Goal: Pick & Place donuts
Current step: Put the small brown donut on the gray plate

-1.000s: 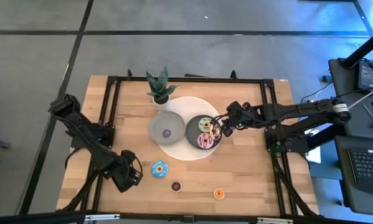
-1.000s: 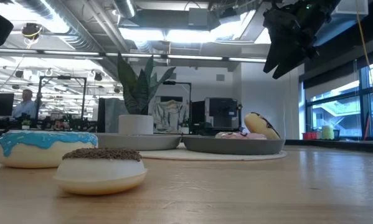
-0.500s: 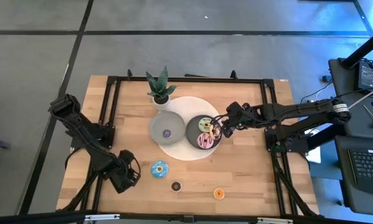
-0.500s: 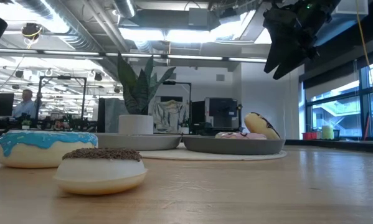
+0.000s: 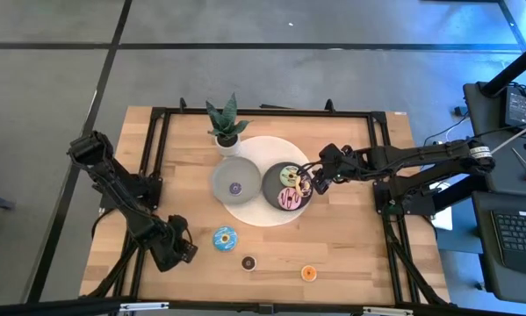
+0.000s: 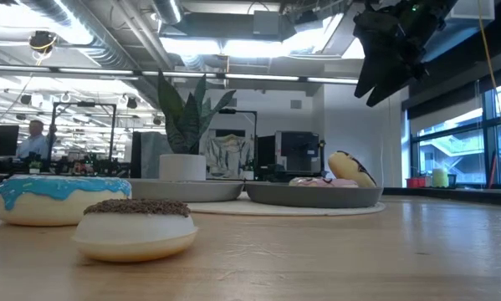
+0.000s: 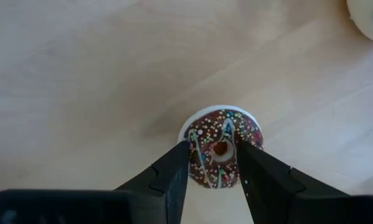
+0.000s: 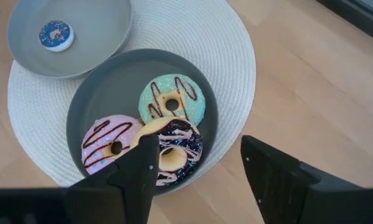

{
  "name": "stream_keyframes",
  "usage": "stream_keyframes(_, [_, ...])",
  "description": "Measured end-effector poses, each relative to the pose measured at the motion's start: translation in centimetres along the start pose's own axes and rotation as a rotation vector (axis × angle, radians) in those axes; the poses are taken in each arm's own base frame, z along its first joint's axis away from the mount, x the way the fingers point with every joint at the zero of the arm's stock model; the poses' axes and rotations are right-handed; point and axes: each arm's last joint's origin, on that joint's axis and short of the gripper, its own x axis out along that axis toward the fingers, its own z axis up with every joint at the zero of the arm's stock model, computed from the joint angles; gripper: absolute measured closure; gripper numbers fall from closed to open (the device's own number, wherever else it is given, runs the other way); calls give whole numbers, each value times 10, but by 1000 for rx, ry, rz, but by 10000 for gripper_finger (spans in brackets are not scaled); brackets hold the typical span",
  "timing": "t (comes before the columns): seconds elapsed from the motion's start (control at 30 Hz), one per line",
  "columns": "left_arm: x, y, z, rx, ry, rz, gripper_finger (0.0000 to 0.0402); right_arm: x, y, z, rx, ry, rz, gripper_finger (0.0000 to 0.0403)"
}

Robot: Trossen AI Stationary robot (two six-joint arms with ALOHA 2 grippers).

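Note:
My left gripper (image 5: 182, 250) (image 7: 212, 168) is partly open, low over the table's near left part. In its wrist view the small brown sprinkled donut (image 7: 222, 148) (image 5: 248, 262) (image 6: 135, 226) shows between the fingers but lies flat on the wood below, untouched. A large blue donut (image 5: 225, 237) (image 6: 56, 199) and a small orange donut (image 5: 308, 273) also lie on the table. My right gripper (image 5: 319, 183) (image 8: 202, 177) (image 6: 391, 58) is partly open, high above the dark plate's right rim. That plate (image 8: 89, 102) holds pale green (image 8: 172, 102), pink (image 8: 114, 144) and dark chocolate donuts.
A lighter grey plate (image 5: 230, 174) (image 8: 105, 22) with one small blue-purple donut (image 8: 53, 35) shares the white round mat (image 5: 267, 215) with the dark plate. A potted plant (image 5: 226, 123) stands behind them. Bare wood lies to the right of the mat and along the near edge.
My left gripper has drifted a little toward the table's near left corner and has left the upper left corner of the low view. The right arm and all donuts have stayed where they were.

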Motion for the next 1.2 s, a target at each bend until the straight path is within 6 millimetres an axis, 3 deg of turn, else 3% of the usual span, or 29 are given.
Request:
stream_keyframes(0.4, [0,7,2,-1,19,81,279,0,0,0,-20,-1,1,176])
stream_keyframes(1.2, [0,3,3,-6,-33,25,340,0,0,0,-55,-5,-5,176])
